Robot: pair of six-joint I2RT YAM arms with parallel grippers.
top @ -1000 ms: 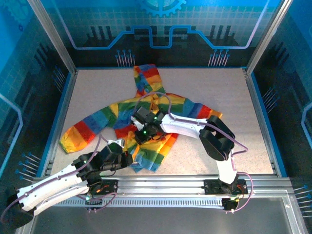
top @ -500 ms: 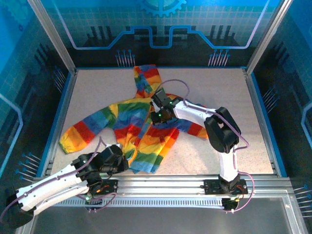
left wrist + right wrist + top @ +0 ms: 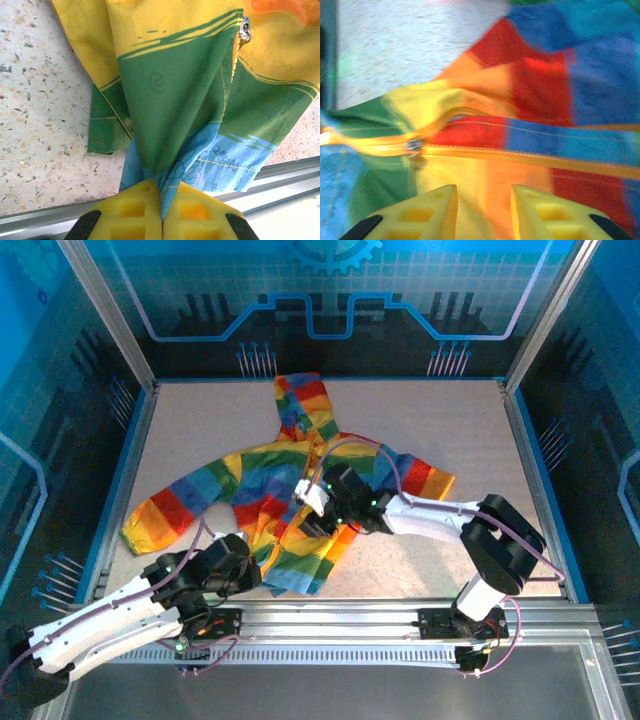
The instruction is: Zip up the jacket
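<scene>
Right wrist view: my right pincer (image 3: pixel 484 200) has just parted its jaws, empty, after swinging back from the collar to mid-front. The zipper slider (image 3: pixel 414 145) lies free just ahead, so I judge the zipping unfinished. My left pincer (image 3: pixel 161 197) is clamped on the blue hem. The jacket (image 3: pixel 270 470) sprawls rumpled on the table (image 3: pixel 450 420), hood farthest from me, in rainbow stripes with an orange zip.

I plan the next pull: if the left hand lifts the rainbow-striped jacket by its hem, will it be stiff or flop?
Probably floppy: the rainbow-striped fabric jacket gathers into folds where the left hand pinches its blue hem. Likely light, since the thin cloth wrinkles everywhere.
</scene>
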